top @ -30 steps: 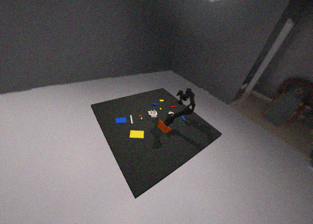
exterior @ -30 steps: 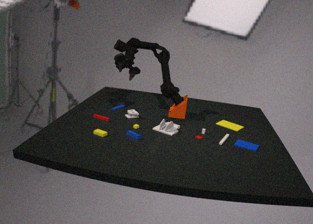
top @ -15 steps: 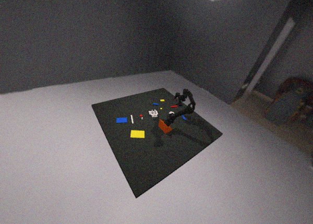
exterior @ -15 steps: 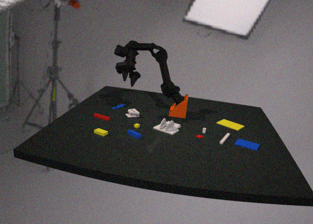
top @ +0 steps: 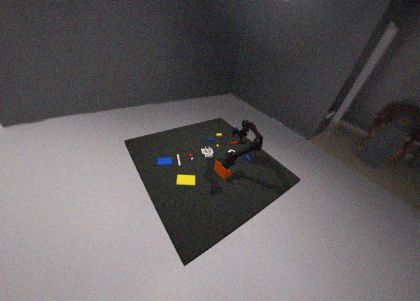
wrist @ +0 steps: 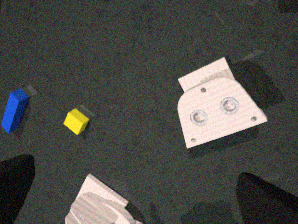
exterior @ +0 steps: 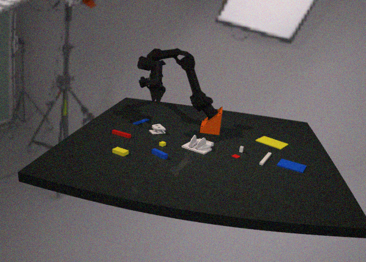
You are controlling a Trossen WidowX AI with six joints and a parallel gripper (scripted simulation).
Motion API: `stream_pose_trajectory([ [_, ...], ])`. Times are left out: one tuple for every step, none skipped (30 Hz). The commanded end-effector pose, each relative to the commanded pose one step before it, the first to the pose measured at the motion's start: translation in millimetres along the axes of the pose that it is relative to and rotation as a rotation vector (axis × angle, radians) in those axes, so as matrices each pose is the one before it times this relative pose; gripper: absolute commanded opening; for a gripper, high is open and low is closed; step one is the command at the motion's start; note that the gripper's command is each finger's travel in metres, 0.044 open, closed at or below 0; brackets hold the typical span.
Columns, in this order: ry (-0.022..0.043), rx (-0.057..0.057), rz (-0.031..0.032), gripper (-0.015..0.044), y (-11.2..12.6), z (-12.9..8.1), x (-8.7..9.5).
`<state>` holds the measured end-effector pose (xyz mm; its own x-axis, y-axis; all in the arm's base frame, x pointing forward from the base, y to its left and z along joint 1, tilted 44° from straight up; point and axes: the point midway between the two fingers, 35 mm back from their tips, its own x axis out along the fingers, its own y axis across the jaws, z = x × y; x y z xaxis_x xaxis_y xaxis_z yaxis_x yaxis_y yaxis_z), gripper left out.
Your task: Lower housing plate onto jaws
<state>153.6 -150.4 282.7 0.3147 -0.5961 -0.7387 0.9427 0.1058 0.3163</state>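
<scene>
The white housing plate (top: 231,150) (exterior: 159,128) (wrist: 215,131) lies on a small white stand, its two round holes facing up. The white base (exterior: 204,151) (wrist: 101,187) stands apart from it, with two upright jaws (top: 207,150) (exterior: 201,143) (wrist: 87,207); in the wrist view it is cut off by the lower edge. Whether the jaws sit fully on their pins cannot be told. My gripper (top: 241,140) (exterior: 156,100) (wrist: 137,176) is open and empty, pointing down above the table. In the wrist view both plate and base lie ahead of and below the fingers, untouched.
A yellow cube (exterior: 162,144) (wrist: 76,121) and a blue block (exterior: 159,153) (wrist: 15,111) lie near the base. A red bar (exterior: 121,133), a yellow block (exterior: 120,151) and a blue bar (exterior: 141,121) lie around the plate. Flat yellow and blue pieces lie beyond the arm's orange mount (exterior: 211,126).
</scene>
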Motion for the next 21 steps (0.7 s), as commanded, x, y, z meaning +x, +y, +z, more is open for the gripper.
stream_pose_trajectory([
  [0.00282, -0.0807, -0.0668, 0.044, -5.1, -5.07, 11.39],
  [-0.0011, -0.0179, -0.01301, 0.044, -0.9, -0.81, 1.89],
  [-0.00106, -0.018, -0.01296, 0.044, -0.87, -0.82, 1.86],
  [-0.00103, -0.0181, -0.01291, 0.044, -0.83, -0.83, 1.83],
  [-0.001, -0.0183, -0.01288, 0.044, -0.8, -0.84, 1.81],
  [-0.00098, -0.0184, -0.01284, 0.044, -0.76, -0.84, 1.78],
  [-0.00095, -0.0185, -0.0128, 0.044, -0.73, -0.85, 1.75],
  [-0.00093, -0.0186, -0.01275, 0.044, -0.69, -0.85, 1.73],
  [-0.00091, -0.0188, -0.01271, 0.044, -0.66, -0.85, 1.7],
  [-0.00089, -0.0189, -0.01267, 0.044, -0.62, -0.85, 1.67],
  [-0.00087, -0.019, -0.01263, 0.044, -0.59, -0.85, 1.64],
  [-0.00086, -0.0191, -0.01258, 0.044, -0.56, -0.85, 1.61],
  [-0.00085, -0.0192, -0.01254, 0.044, -0.53, -0.85, 1.59],
  [-0.00084, -0.0193, -0.01249, 0.044, -0.49, -0.84, 1.56],
  [-0.00083, -0.0194, -0.01246, 0.044, -0.46, -0.84, 1.53],
  [-0.00082, -0.0195, -0.01242, 0.044, -0.43, -0.84, 1.5],
  [-0.00082, -0.0196, -0.01238, 0.044, -0.4, -0.83, 1.47],
  [-0.00081, -0.0197, -0.01234, 0.044, -0.37, -0.82, 1.44],
  [-0.00081, -0.0198, -0.0123, 0.044, -0.34, -0.81, 1.41],
  [-0.00081, -0.0199, -0.01226, 0.044, -0.31, -0.81, 1.38],
  [-0.00082, -0.02, -0.01223, 0.044, -0.28, -0.8, 1.35],
])
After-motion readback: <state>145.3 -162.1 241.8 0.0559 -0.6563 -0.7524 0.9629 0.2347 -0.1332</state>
